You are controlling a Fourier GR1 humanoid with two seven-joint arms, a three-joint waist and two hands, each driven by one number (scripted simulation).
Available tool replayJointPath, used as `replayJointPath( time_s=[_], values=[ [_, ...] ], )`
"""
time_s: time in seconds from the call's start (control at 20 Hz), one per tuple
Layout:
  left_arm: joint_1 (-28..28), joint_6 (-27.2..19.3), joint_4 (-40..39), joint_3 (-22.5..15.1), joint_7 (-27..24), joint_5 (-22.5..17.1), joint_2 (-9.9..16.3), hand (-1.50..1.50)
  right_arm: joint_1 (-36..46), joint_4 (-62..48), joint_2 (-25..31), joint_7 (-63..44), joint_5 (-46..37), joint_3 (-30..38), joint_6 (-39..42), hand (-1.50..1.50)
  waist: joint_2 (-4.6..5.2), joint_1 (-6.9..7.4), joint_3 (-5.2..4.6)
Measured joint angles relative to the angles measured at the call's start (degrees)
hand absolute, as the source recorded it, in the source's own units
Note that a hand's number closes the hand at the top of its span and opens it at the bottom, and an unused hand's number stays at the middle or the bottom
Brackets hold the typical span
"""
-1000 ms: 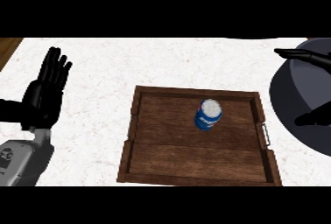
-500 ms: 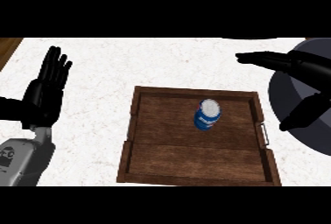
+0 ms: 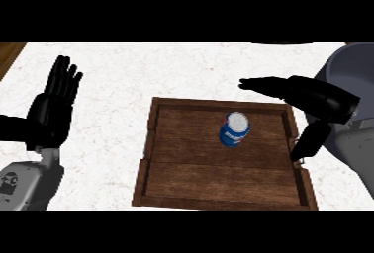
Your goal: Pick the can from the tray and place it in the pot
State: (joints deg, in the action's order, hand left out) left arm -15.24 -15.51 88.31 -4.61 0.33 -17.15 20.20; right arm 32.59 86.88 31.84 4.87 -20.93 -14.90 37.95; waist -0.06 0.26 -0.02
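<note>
A white speckled counter fills the scene. The right hand point(image 3: 314, 101) hovers over the tray's point(image 3: 219, 197) far-right corner, fingers straight and spread wide from the thumb — holding nothing. The can point(image 3: 234, 129) stands upright mid-tray, just left of it. A careless sweep might knock the can over. The left hand point(image 3: 51, 111) rests open at left.

Dark grained wood tray point(image 3: 219, 173), glossy blue-and-white metal can point(image 3: 234, 129), white speckled stone-like counter point(image 3: 124, 74).
</note>
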Motion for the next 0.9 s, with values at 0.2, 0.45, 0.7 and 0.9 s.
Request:
replayJointPath(
  time_s=[0.2, 0.45, 0.7, 0.9],
  values=[
    [-1.1, 1.2, -0.9, 1.4, 0.9, 0.6, -0.8, 0.0, -1.7, -1.3, -2.3, 2.6, -4.0, -0.4, -0.7, -1.5, 0.06, -0.09, 0.02],
    [-0.4, 2.5, -0.4, 2.6, 0.8, 2.1, -1.9, 0.0, -3.3, -1.0, -5.5, 5.0, -8.0, -0.1, -2.0, -1.5, 0.06, -0.13, 0.02],
    [0.1, 3.6, -1.0, 4.0, 0.2, 3.1, -3.3, 0.0, -4.9, 0.9, -8.7, 4.2, -11.7, 0.1, -2.4, -1.5, 0.05, -0.18, 0.01],
    [-0.6, 4.7, -1.5, 5.2, 0.6, 3.4, -3.4, 0.0, -5.3, 0.5, -11.1, 1.7, -16.0, -1.2, -3.8, -1.5, 0.06, -0.18, 0.01]
  ],
)
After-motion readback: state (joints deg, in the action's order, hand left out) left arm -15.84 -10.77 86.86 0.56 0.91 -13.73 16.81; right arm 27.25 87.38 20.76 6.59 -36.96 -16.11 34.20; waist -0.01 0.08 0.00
